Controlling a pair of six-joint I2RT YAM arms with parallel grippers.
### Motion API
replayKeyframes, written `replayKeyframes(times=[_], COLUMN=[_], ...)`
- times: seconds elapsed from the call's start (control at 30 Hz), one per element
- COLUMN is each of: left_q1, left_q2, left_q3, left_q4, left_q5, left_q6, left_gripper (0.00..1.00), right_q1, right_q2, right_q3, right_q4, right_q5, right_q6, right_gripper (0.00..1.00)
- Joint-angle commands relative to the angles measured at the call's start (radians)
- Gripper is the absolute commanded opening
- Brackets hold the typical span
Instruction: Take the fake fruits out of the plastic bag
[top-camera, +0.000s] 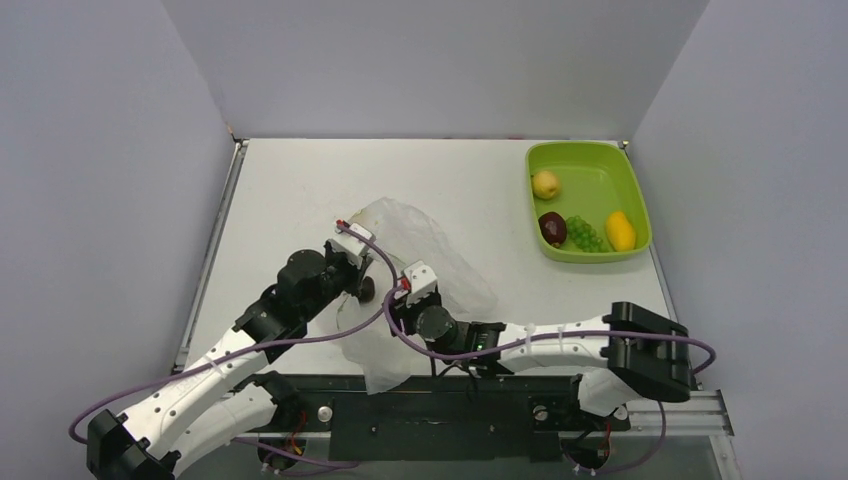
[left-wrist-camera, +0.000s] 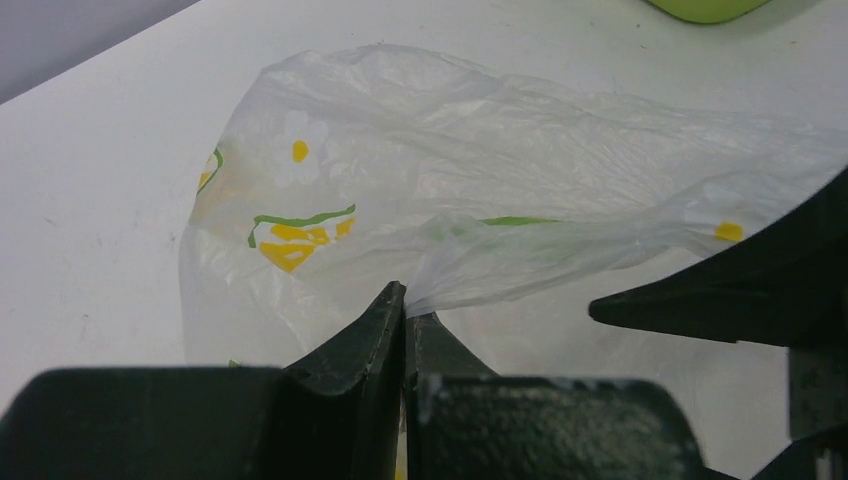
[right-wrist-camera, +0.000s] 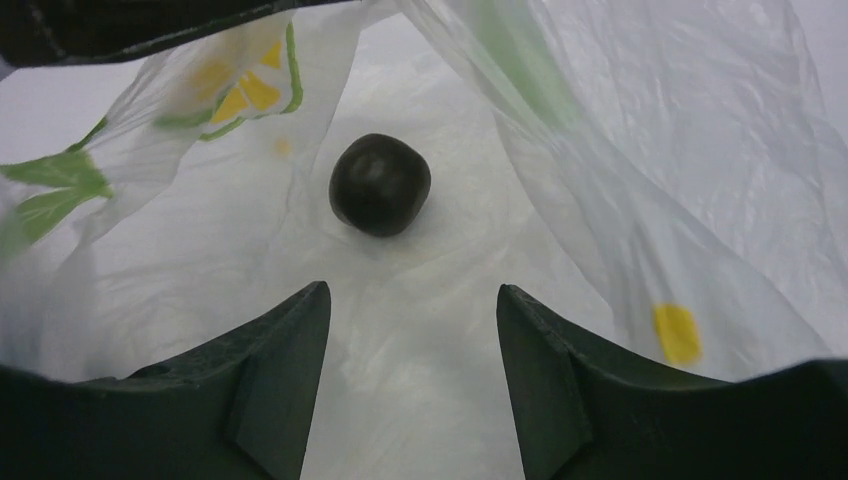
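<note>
The clear flower-printed plastic bag (top-camera: 430, 262) lies crumpled in the middle of the table. My left gripper (left-wrist-camera: 405, 302) is shut on a pinched fold of the bag's film (left-wrist-camera: 480, 170) and holds it up. My right gripper (right-wrist-camera: 412, 300) is open and empty, reaching into the bag's mouth. A dark round fake fruit (right-wrist-camera: 380, 184) lies on the bag's film a short way beyond its fingertips. In the top view both grippers meet at the bag's near-left edge, the left (top-camera: 362, 288) and the right (top-camera: 402, 300).
A lime-green tray (top-camera: 595, 180) stands at the back right. It holds a yellow apple (top-camera: 545, 184), a dark red fruit (top-camera: 552, 226), green grapes (top-camera: 584, 234) and a yellow-orange lemon (top-camera: 620, 230). Grey walls enclose the table. The tray's edge shows in the left wrist view (left-wrist-camera: 705, 8).
</note>
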Motion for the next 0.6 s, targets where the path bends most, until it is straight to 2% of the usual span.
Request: replayKeyframes(times=[0.0, 0.23, 0.57], left_q1=[-0.03, -0.044, -0.047], left_q2=[-0.012, -0.022, -0.016], left_q3=[-0.008, -0.036, -0.042], left_q4=[0.077, 0.129, 0.138], left_q5=[0.052, 0.059, 0.049], left_q6=[0.045, 0.047, 0.048], left_gripper=[0.0, 0.0, 0.0], right_q1=[-0.031, -0.053, -0.098], right_q2=[0.134, 0.346, 0.51], right_q3=[0.084, 0.151, 0.179], right_q4=[0.221, 0.406, 0.62], right_q5=[0.082, 0.012, -0.112], right_q6=[-0.096, -0.122, -0.064], right_gripper=[0.58, 0.68, 0.78])
